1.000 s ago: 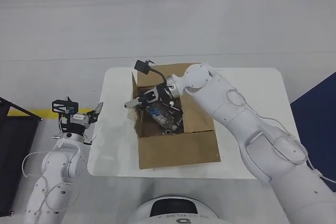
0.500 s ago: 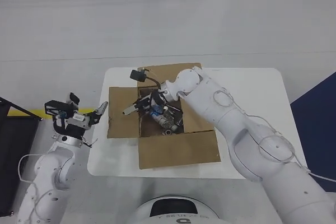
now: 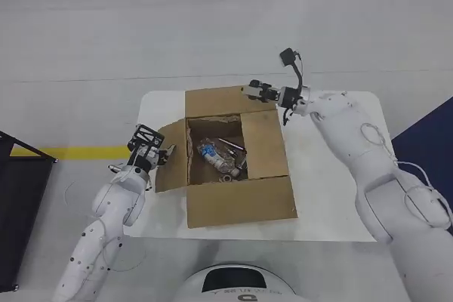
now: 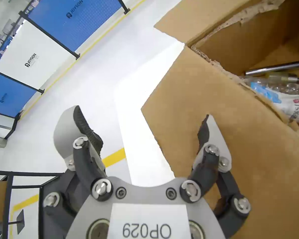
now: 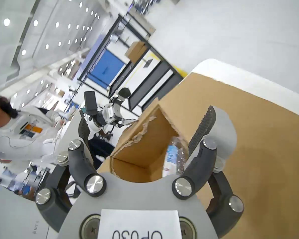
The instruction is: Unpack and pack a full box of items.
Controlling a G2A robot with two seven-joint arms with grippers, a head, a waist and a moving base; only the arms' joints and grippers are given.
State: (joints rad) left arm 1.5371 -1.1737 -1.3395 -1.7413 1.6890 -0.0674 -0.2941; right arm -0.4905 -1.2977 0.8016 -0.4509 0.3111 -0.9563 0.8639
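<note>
White table [image 3: 317,204], open box [image 3: 241,200], left fingers [image 4: 88,133] spread at its side flap [image 3: 170,162], right fingers [image 5: 205,123] spread over far flap [image 3: 215,102]

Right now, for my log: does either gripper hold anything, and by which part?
Nothing is held. Both are open: the left gripper at a side flap, the right gripper over the far flap.

A white table [image 3: 160,109] carries one open cardboard box [image 3: 241,200], its flaps spread outward.
</note>
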